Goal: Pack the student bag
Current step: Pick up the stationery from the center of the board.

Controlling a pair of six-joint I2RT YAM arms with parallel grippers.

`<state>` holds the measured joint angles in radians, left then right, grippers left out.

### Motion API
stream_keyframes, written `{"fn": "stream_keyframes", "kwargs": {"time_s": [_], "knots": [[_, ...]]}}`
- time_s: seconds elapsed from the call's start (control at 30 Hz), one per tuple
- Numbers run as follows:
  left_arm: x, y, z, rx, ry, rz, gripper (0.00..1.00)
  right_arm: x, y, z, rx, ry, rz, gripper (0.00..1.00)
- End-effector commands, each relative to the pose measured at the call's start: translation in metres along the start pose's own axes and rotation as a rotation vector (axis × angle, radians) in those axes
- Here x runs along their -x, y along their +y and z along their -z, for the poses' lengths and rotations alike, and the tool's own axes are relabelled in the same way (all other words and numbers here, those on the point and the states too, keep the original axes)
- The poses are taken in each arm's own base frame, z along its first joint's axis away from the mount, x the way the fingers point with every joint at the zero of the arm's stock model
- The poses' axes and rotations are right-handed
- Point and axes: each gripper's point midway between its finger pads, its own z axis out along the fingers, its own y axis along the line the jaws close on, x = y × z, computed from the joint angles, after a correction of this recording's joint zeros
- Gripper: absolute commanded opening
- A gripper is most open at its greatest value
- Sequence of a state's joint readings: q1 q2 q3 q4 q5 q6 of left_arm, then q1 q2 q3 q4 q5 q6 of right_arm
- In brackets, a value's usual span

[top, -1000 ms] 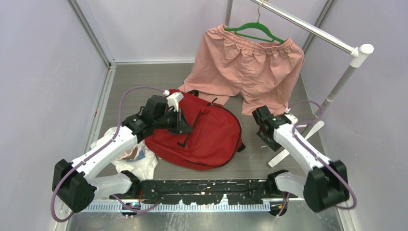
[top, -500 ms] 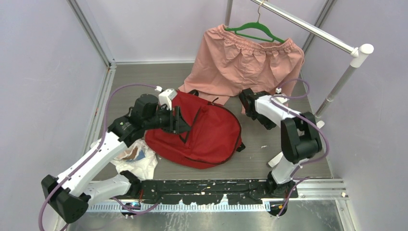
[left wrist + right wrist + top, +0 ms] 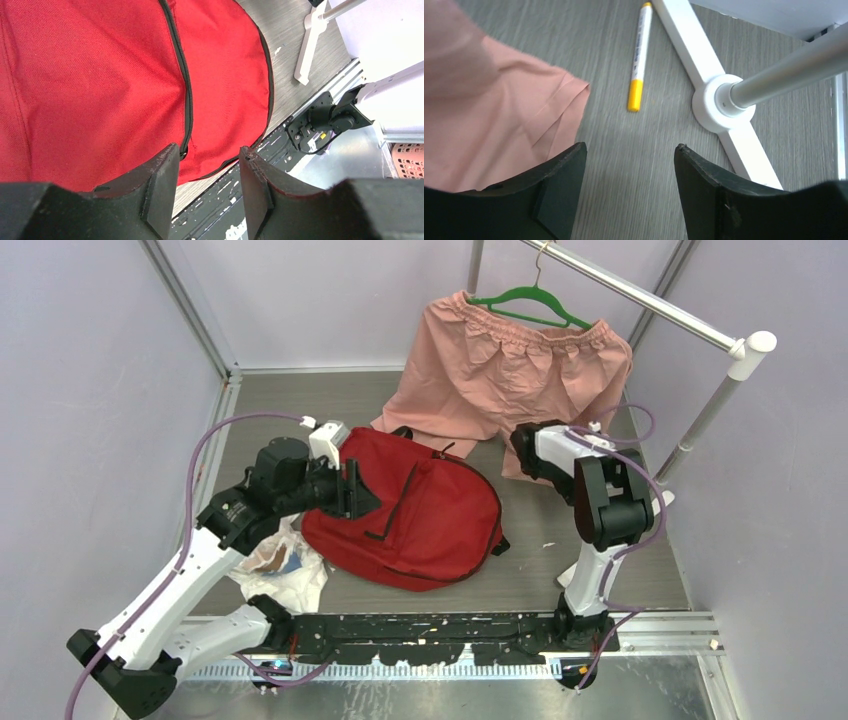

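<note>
The student bag (image 3: 430, 515), a large red backpack, lies flat on the table in front of the arms. In the left wrist view a black zipper (image 3: 187, 95) runs down its red fabric (image 3: 95, 75). My left gripper (image 3: 358, 490) hangs over the bag's left part, open, with nothing between its fingers (image 3: 207, 150). My right gripper (image 3: 527, 452) is at the hem of the pink shorts, to the right of the bag. It is open and empty above the bare table (image 3: 630, 146). A white marker with a yellow cap (image 3: 639, 60) lies ahead of it.
Pink shorts (image 3: 520, 380) hang on a green hanger from a white rack (image 3: 700, 420). The rack's foot (image 3: 724, 102) stands just right of the right gripper. A crumpled white plastic bag (image 3: 285, 565) lies left of the backpack. A black rail (image 3: 430, 628) crosses the near edge.
My left gripper has opened and drawn back to the left over the bag. My right arm has folded and swung from the right side to the shorts' hem at the back.
</note>
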<state>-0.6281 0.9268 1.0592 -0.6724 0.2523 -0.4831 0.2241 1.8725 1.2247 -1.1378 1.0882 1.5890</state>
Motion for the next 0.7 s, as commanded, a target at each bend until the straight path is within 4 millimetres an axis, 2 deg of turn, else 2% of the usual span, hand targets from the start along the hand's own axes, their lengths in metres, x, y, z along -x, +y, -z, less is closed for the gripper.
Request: {"fn": "stream_keyframes", "kwargs": {"time_s": [0.0, 0.4, 0.57, 0.67], "knots": [[0.018, -0.007, 0.012, -0.003, -0.058, -0.035, 0.48, 0.013, -0.012, -0.015, -0.038, 0.033, -0.113, 0.7], [0.032, -0.016, 0.009, -0.027, -0.089, 0.013, 0.46, -0.02, -0.03, -0.055, -0.184, 0.302, -0.178, 0.7], [0.036, -0.017, 0.014, -0.027, -0.121, 0.044, 0.45, -0.028, -0.023, -0.066, -0.143, 0.362, -0.156, 0.69], [0.037, -0.018, 0.016, -0.025, -0.134, 0.059, 0.45, -0.033, -0.012, -0.07, -0.103, 0.403, -0.119, 0.69]]}}
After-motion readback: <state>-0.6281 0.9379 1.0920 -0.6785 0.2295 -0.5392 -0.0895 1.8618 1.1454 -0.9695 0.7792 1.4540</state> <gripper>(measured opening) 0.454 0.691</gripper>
